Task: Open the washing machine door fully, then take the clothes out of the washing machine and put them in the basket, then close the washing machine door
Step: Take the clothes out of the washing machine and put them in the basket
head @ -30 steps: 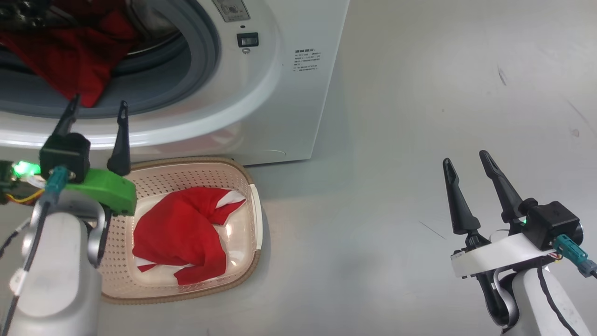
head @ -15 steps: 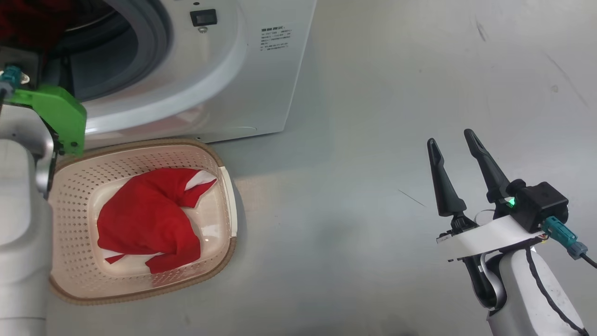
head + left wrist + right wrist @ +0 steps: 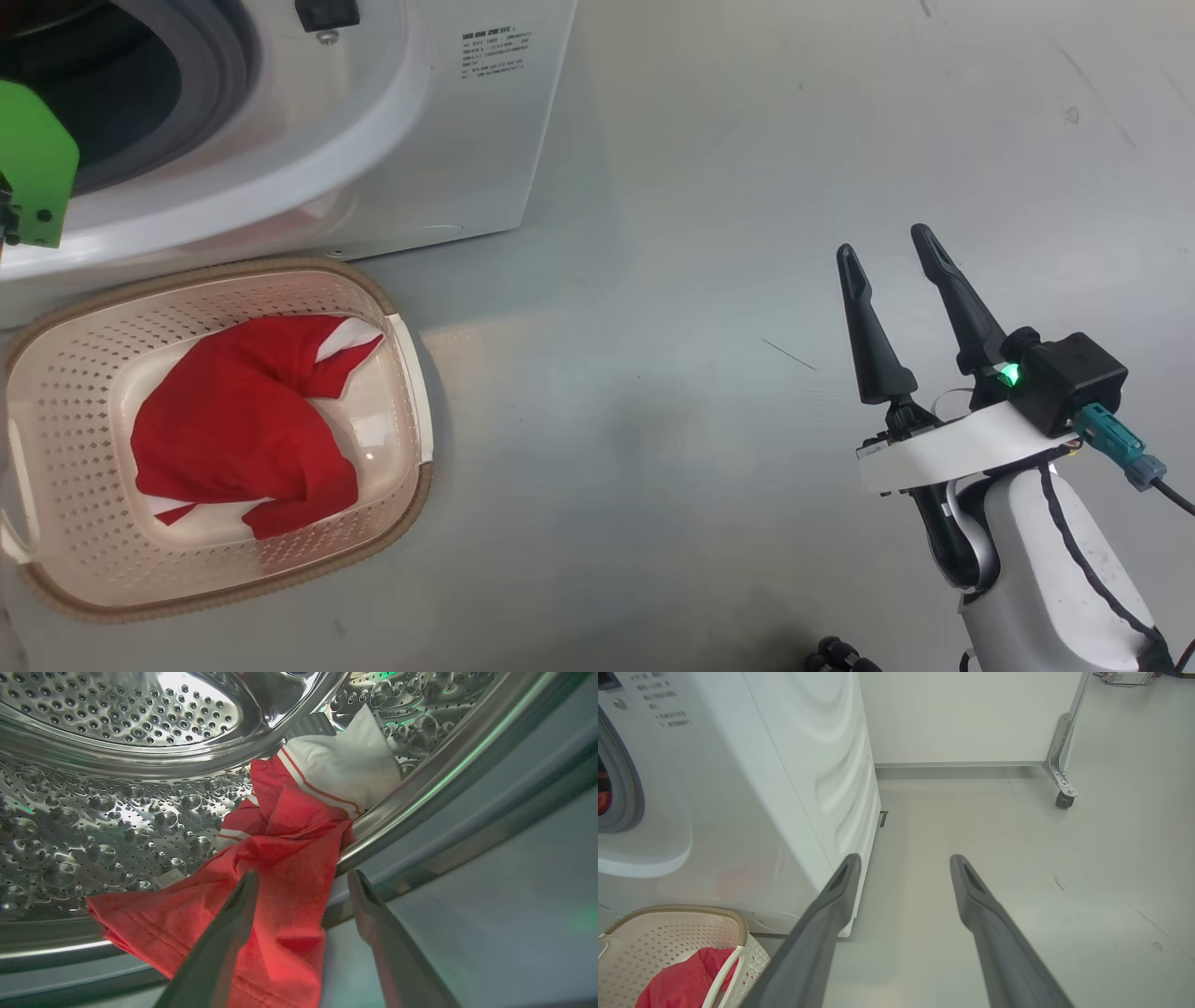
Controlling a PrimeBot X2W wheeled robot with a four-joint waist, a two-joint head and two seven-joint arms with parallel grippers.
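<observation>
Our left gripper (image 3: 303, 875) is reaching into the mouth of the washing machine (image 3: 448, 140) with its two dark fingers spread wide and released, clenched on nothing. In the left wrist view the left finger lies across a red striped garment (image 3: 280, 858), though we cannot tell whether it touches the fabric. That garment spills from the perforated steel drum (image 3: 117, 714) over its shiny lip toward us, and a white cloth (image 3: 345, 765) with thin red stripes along its edge sits just behind it, against the drum wall. In the head view we see the left arm's green mount (image 3: 33, 168) at the left edge, in front of the grey rubber ring (image 3: 224, 75) of the opening. Our right gripper (image 3: 882, 240) hangs well apart from all this, over the bare grey floor (image 3: 700, 373) at the lower right, its fingers also parted and holding nothing. The basket (image 3: 56, 392) stands on the floor just in front of the machine, and a crumpled red garment (image 3: 233, 420) with a bit of white showing lies inside it. In the right wrist view, past the machine's white side, we see a white panel (image 3: 971, 714) and a metal leg with a caster (image 3: 1059, 779).
</observation>
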